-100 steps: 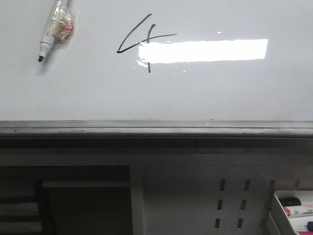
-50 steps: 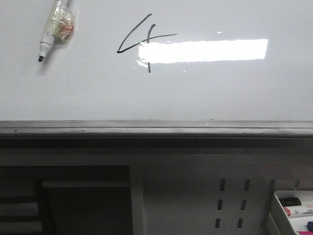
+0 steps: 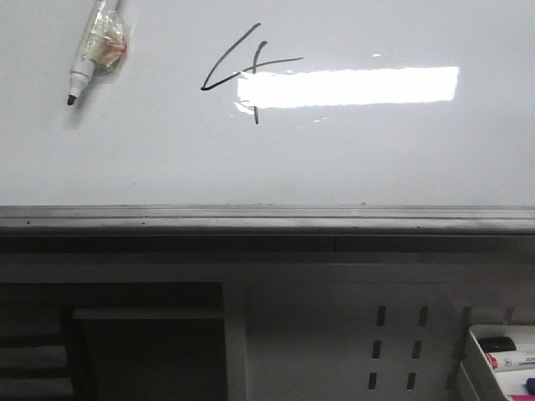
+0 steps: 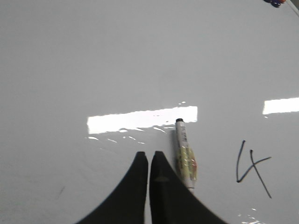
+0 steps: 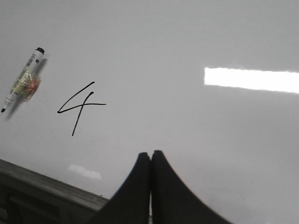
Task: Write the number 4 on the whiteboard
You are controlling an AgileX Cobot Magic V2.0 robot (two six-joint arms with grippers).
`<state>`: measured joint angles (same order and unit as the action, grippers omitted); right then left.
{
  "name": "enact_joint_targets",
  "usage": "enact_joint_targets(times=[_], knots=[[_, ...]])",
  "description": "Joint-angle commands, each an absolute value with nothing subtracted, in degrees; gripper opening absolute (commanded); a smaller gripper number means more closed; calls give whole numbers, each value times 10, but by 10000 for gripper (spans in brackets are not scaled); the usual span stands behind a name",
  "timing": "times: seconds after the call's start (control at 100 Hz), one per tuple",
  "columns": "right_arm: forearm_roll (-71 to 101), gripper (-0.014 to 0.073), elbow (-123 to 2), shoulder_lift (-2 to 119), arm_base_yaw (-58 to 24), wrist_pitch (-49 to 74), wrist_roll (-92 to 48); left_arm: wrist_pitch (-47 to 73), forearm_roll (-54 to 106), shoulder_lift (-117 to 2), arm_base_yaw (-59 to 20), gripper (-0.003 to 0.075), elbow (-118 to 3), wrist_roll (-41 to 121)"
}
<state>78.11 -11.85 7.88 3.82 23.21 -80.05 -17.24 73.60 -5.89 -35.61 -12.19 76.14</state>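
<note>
A thin black number 4 (image 3: pixel 242 71) stands on the glossy whiteboard (image 3: pixel 376 159), partly under a bright light reflection; it also shows as the number 4 (image 4: pixel 252 167) and the number 4 (image 5: pixel 80 107). An uncapped marker (image 3: pixel 92 52) with a taped middle lies on the board to the left of it. In the left wrist view my left gripper (image 4: pixel 149 154) is shut and empty, just beside the marker (image 4: pixel 185 158) without holding it. My right gripper (image 5: pixel 150 153) is shut and empty over bare board, right of the 4; the marker (image 5: pixel 21 81) lies far from it.
A grey metal rail (image 3: pixel 267 219) runs along the whiteboard's lower edge. Below it are a grey perforated panel (image 3: pixel 393 351) and a tray of markers (image 3: pixel 501 359) at the lower right, with a dark recess (image 3: pixel 117 342) at the lower left.
</note>
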Motion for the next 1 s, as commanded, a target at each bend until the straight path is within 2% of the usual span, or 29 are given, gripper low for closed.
enact_joint_targets(times=[0.0,0.24,0.36,0.67,0.99], knots=[[802,-67,-133,84,43,219,-806,-163,578,-77,-308,-20,-119,607],[802,-67,-133,84,43,218,-806,-52,195,-47,-157,-20,-69,257],[802,-67,-133,84,43,218,-806,-32,94,-23,-113,-20,-53,141],[802,-67,-133,84,43,218,-806,-48,47,19,-51,-20,6,95],[802,-67,-133,84,43,216,-806,-48,45,18,-76,-20,15,64]])
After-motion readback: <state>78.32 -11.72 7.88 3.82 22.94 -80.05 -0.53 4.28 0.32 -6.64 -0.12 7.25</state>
